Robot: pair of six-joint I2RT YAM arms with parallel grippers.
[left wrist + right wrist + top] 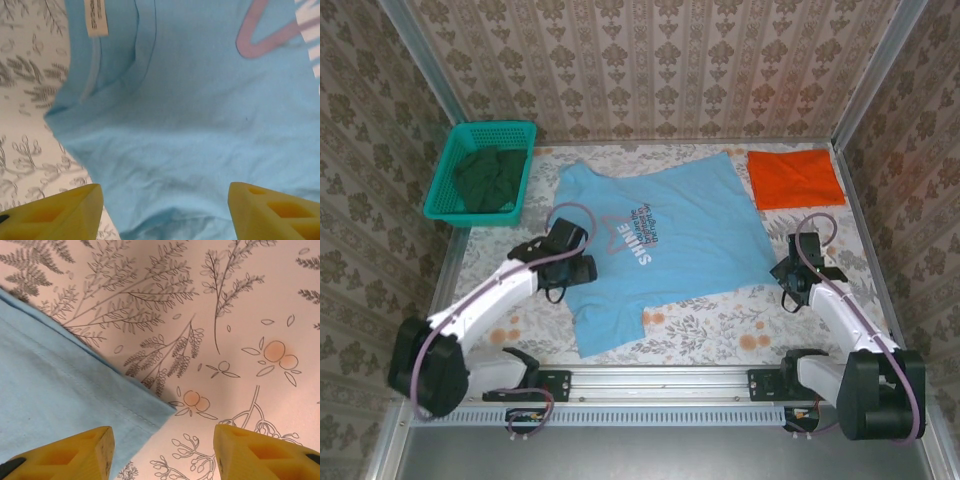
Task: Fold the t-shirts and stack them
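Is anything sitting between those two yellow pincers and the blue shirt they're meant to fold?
Nothing visible. The left pincer hangs open right over the light-blue t-shirt near its collar. The right pincer hangs open over a hem corner. No other object lies beneath either.

Light-blue t-shirt (pixel 670 250) covers centre; front table (pixel 720 335) strip free except for a sleeve; basket (pixel 470 217) blocks far-left corner; walls (pixel 650 70) hem three sides.

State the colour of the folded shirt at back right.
The folded shirt is bright orange; top external view.
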